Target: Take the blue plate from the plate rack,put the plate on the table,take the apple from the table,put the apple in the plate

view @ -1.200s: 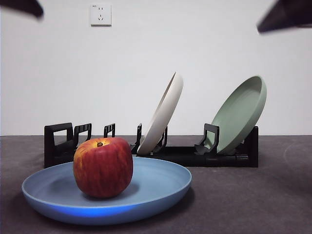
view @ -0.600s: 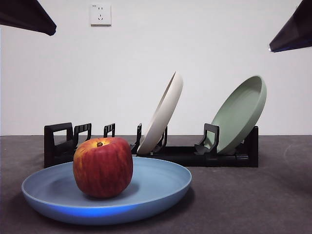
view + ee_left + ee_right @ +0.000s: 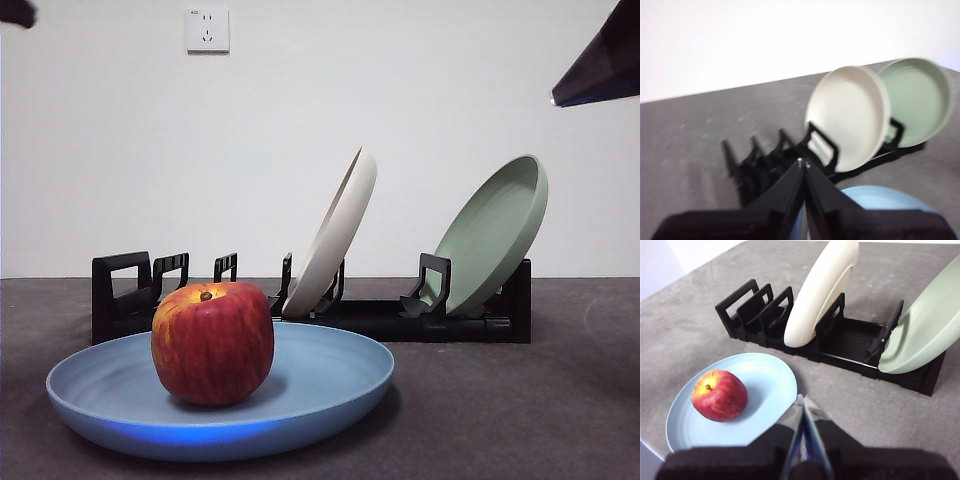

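Note:
The red apple [image 3: 212, 343] sits upright in the blue plate [image 3: 330, 385], which lies flat on the dark grey table [image 3: 520, 420] in front of the black plate rack [image 3: 400, 320]. The right wrist view shows the apple [image 3: 720, 395] in the plate [image 3: 767, 385] too. The left wrist view shows only the plate's edge [image 3: 885, 192]. My left gripper [image 3: 803, 162] is shut and empty, high above the table. My right gripper [image 3: 801, 399] is shut and empty, above the table beside the plate. Both arms show only as dark tips at the front view's top corners.
A cream-white plate [image 3: 335, 235] and a sage-green plate [image 3: 495, 235] lean in the rack's middle and right slots. The rack's left slots [image 3: 140, 285] hold nothing. A wall socket [image 3: 207, 30] is on the white wall behind.
The dark arm tip at the top left has pulled almost out of the front view. The tip at the top right holds still. The apple and the plates have not moved.

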Robot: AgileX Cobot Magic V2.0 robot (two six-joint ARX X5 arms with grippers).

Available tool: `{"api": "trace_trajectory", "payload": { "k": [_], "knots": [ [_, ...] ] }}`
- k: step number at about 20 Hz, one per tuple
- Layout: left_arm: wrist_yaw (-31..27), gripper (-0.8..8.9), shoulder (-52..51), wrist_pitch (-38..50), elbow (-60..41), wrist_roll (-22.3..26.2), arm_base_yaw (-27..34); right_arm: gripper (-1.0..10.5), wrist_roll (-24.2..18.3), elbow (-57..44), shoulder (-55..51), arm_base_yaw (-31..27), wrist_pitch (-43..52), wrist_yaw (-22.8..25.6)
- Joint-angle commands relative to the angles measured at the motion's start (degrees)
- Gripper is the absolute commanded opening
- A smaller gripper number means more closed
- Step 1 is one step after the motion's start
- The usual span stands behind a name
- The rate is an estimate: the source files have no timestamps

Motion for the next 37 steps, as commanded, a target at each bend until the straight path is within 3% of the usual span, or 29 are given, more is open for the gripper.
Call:
{"api": "trace_trajectory", "payload": {
  "k": [1,6,11,23,37],
  "knots": [
    [5.1,-0.02,-5.1,0.2,-5.6,0.9,9.7,0.0,0.4,-0.3,-0.1,0.1,0.3,0.2],
    [13.6,-0.02,-15.4,4.3,-15.9,0.9,27.8,0.0,0.4,-0.3,0.0,0.1,0.3,0.2],
    [17.8,-0.02,-18.8,4.8,-20.5,0.9,37.2,0.0,0.4,-0.3,0.0,0.1,0.3,0.2],
    [18.6,-0.02,-20.9,0.3,-22.4,0.5,42.3,0.0,0.4,-0.3,0.0,0.1,0.3,0.2],
    [18.6,-0.02,-20.9,0.3,-22.4,0.5,42.3,0.0,0.4,-0.3,0.0,0.1,0.3,0.2]
  ]
}}
